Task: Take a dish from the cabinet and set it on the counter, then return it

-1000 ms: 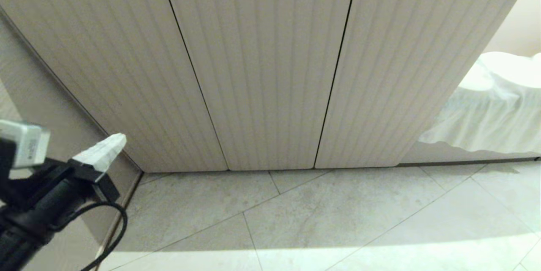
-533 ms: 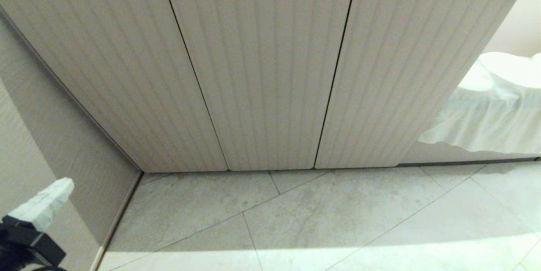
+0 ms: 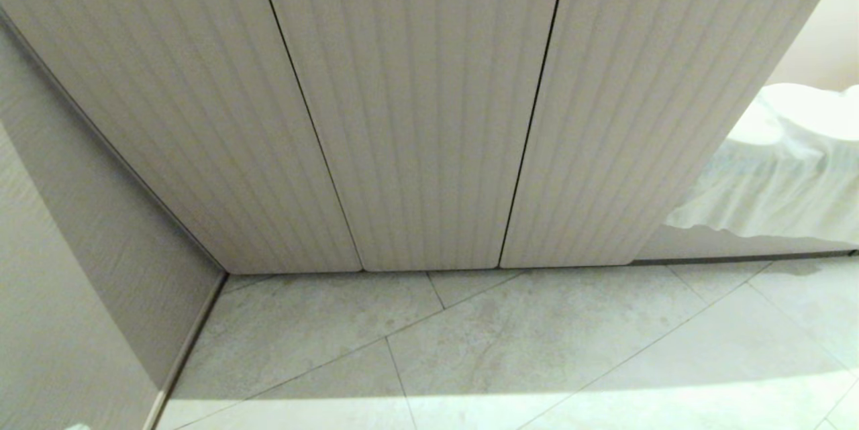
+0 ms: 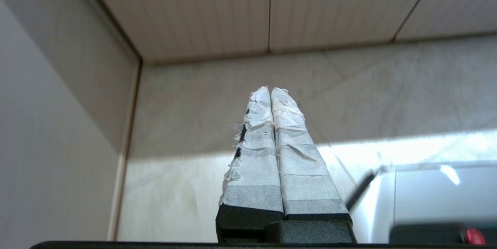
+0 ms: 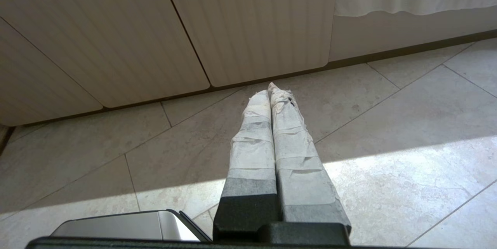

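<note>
The left gripper [image 4: 271, 90] hangs low over the tiled floor [image 3: 537, 343], its taped jaws clenched together on nothing, tips aimed toward the foot of the seam between the left and middle doors. Ahead of those jaws all three fluted doors sit flush, so the dish is not visible; it is presumably behind them, and no worktop shows in any view. The step in hand looks like either parking or getting a door open. For opening, a good approach is to part the jaws before closing in, then work a fingertip into the dark seam [image 3: 305, 108] between doors, since no handle shows. The right gripper [image 5: 270, 87] is likewise clenched and empty, pointing at the floor just short of a door's rounded lower corner; it appears parked.
</note>
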### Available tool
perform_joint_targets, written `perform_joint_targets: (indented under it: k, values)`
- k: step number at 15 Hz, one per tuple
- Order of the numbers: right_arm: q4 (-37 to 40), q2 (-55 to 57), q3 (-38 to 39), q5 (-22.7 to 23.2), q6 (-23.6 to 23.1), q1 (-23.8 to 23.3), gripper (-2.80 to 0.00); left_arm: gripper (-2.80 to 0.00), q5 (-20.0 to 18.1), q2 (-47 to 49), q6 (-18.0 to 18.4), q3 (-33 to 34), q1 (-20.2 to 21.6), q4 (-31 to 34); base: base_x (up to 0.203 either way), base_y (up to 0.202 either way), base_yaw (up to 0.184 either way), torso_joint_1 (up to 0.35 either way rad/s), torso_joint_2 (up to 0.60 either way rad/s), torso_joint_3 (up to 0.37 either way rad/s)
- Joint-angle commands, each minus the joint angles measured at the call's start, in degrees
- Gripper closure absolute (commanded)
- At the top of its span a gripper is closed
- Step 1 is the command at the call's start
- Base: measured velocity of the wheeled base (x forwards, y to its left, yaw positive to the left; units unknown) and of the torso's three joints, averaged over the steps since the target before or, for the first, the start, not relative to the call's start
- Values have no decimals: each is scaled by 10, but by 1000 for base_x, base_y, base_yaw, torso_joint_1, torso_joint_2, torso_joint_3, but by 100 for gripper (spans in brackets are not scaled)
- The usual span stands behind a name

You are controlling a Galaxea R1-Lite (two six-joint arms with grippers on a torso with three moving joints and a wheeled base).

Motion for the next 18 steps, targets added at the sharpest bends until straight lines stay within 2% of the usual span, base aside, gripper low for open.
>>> perform_joint_targets:
  k: [1, 4, 18]
  values:
    - [0, 0, 0, 0, 1, 0, 0, 0, 2, -94, -6, 0, 0, 74, 0, 0, 0, 0, 0, 0]
    - [0, 0, 0, 0, 1, 0, 0, 0, 4, -169, -9, 0, 1, 88, 0, 0, 0, 0, 0, 0]
    - [0, 0, 0, 0, 2, 0, 0, 0, 11, -173, -12, 0, 1, 89, 0, 0, 0, 0, 0, 0]
